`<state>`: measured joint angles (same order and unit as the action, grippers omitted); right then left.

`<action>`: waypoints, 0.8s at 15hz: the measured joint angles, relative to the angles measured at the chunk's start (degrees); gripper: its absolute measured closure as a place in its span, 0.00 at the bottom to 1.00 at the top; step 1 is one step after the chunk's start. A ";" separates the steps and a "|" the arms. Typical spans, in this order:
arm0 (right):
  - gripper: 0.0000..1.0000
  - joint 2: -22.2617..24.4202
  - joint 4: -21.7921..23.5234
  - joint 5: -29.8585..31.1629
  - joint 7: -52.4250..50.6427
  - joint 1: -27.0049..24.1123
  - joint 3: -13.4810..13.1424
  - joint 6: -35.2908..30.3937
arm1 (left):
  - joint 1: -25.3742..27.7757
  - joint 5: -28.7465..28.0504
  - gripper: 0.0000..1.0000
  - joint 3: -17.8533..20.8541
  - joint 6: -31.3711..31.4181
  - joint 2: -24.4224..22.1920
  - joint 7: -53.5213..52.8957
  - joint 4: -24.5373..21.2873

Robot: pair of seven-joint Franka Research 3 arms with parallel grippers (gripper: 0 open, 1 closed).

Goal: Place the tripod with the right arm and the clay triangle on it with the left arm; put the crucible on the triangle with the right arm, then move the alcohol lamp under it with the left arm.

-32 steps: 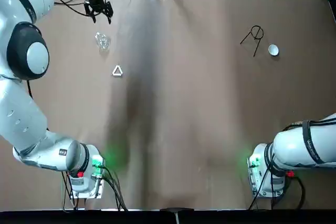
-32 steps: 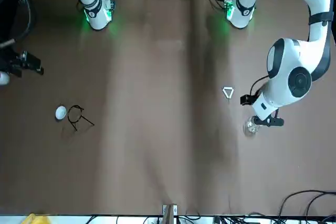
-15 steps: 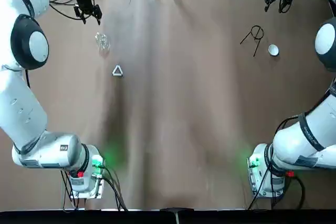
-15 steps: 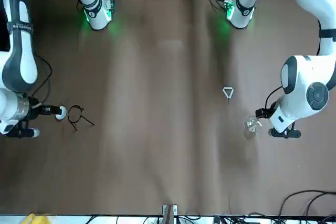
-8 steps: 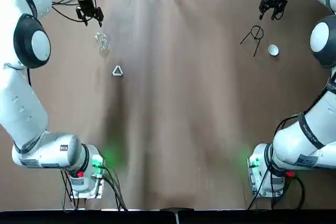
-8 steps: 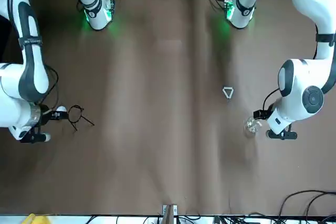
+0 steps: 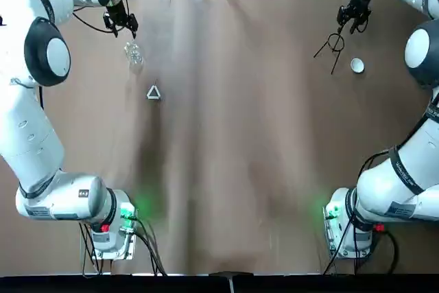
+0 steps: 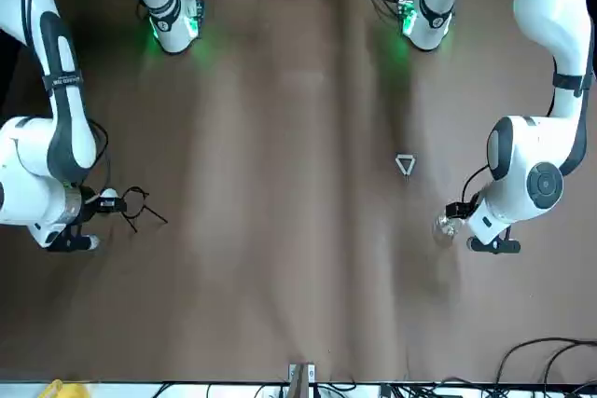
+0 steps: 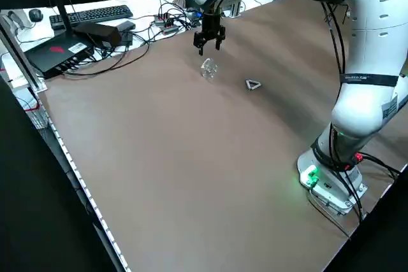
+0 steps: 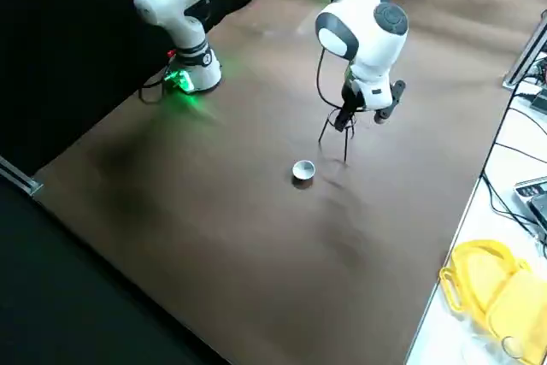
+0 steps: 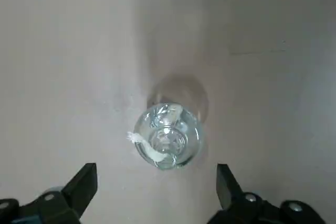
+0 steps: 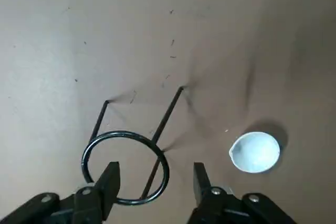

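1. Tripod (image 12: 126, 134) of thin black wire, standing on the brown table (image 7: 240, 135) on the robot's right side, ring uppermost and legs spread.
2. The right gripper (image 12: 156, 166) is open, its two fingers apart, low at the tripod's ring. One finger overlaps the ring in the right wrist view; whether they touch, I cannot tell.
3. The crucible (image 12: 255, 152), a small white cup, sits on the table near the tripod, its open mouth facing up.
4. The left gripper (image 11: 157, 167) is also open, above the table near the alcohol lamp (image 11: 168, 137), holding nothing.
5. That lamp is clear, rounded glass with a white wick (image 11: 152, 153), resting on the table.
6. The clay triangle (image 7: 153, 97), a white hollow frame, lies near the lamp, well apart from the tripod.
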<state>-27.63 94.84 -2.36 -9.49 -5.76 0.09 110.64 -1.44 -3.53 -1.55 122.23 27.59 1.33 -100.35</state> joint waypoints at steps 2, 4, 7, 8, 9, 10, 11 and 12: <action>0.36 -0.16 0.89 0.00 -2.06 -0.09 -0.09 1.02 | -0.02 0.00 0.00 -0.01 0.77 0.64 0.00 0.00; 0.40 -0.44 1.07 0.00 -2.90 -0.21 -0.15 1.58 | -0.08 0.00 0.00 -0.04 1.39 1.36 -0.02 -0.01; 0.44 -1.16 1.08 0.00 -3.36 -0.16 -0.07 2.33 | -0.10 0.00 0.03 -0.07 1.42 2.51 -0.11 -0.04; 0.44 -1.49 1.08 0.00 -3.39 -0.11 -0.04 2.88 | -0.10 0.00 0.04 -0.07 1.42 2.84 -0.12 -0.08; 0.44 -1.77 1.08 0.00 -3.40 -0.05 -0.02 3.48 | -0.10 0.00 0.06 -0.06 1.42 3.09 -0.13 -0.15; 0.45 -2.00 1.08 0.00 -3.41 -0.01 0.01 3.94 | -0.10 0.00 0.07 -0.06 1.42 3.28 -0.13 -0.23; 0.47 -2.15 1.08 0.00 -3.41 0.04 0.03 4.28 | -0.10 0.00 0.13 -0.06 1.42 3.42 -0.15 -0.28; 0.49 -2.28 1.08 0.00 -3.42 0.11 0.06 4.41 | -0.10 0.00 0.14 -0.07 1.42 3.50 -0.16 -0.29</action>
<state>-29.91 95.93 -2.36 -12.90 -5.65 0.15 115.05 -1.54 -3.53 -1.61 123.66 31.09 1.18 -100.64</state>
